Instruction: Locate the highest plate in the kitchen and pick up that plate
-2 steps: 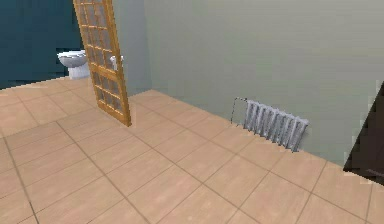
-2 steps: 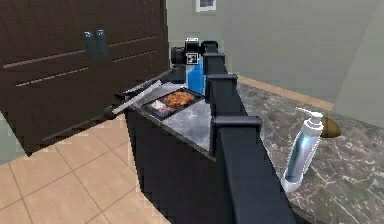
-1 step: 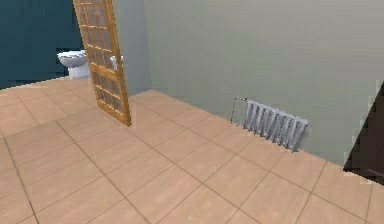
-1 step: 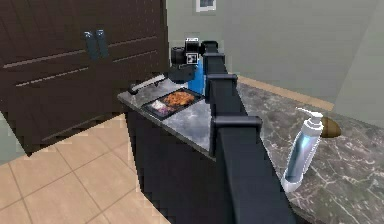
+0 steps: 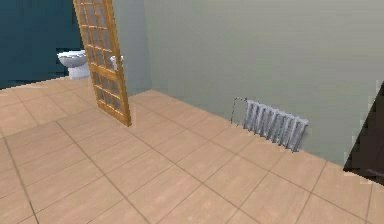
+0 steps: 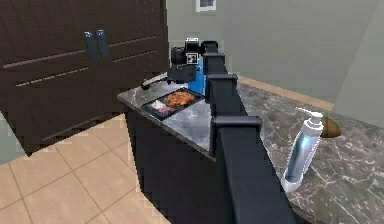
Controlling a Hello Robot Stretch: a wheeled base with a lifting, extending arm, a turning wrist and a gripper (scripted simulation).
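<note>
A dark square dish (image 6: pixel 172 102) with reddish-brown food lies on the dark marble counter (image 6: pixel 200 125), near its far left corner. The arm's dark bar (image 6: pixel 235 130) rises from the bottom edge over this counter. At its far end, the gripper (image 6: pixel 160 78) reaches left, just above and beyond the dish. I cannot tell whether it holds anything. A blue object (image 6: pixel 201 72) stands right beside the arm's end.
A clear pump bottle (image 6: pixel 303 150) and a brown lump (image 6: pixel 330 128) sit on the counter right of the arm. Tall dark cabinet doors (image 6: pixel 70 70) stand behind. In the forward view are tiled floor (image 5: pixel 120 170), an open wood-framed glass door (image 5: pixel 104 60), a toilet (image 5: pixel 72 62) and a wall radiator (image 5: pixel 275 123).
</note>
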